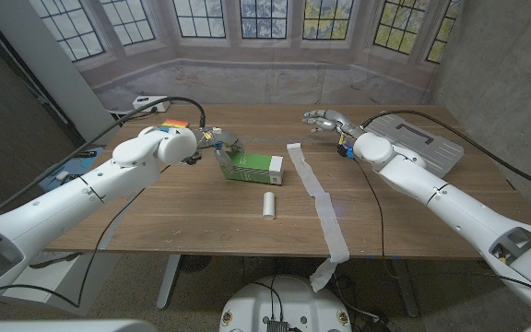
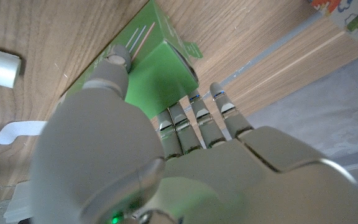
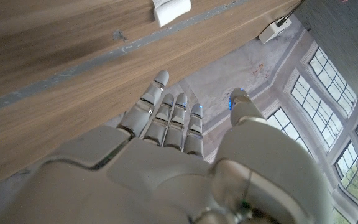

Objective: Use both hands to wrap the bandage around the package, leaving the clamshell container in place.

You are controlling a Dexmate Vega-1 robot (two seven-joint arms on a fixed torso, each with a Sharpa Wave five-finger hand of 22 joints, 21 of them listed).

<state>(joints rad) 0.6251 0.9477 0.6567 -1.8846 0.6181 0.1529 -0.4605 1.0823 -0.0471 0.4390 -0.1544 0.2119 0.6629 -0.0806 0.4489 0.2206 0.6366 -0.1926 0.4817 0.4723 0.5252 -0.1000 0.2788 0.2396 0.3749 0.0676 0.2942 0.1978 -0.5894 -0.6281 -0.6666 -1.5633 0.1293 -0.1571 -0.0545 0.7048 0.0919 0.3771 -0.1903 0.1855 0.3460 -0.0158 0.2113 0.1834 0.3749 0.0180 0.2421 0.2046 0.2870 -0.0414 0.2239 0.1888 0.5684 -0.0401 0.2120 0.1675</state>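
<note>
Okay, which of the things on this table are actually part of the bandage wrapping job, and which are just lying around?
Part of the job:
- green package, gripped by the left hand
- unrolled bandage strip
- right hand, open above the table near the strip's far end

Just lying about:
- small white roll
- grey case
- colourful item at the far left edge

The left hand covers the near end of the green package, and grips it there. The bandage runs over the surface edge, its tail hanging in sight. The grey clamshell container sits partly behind the right arm.
</note>
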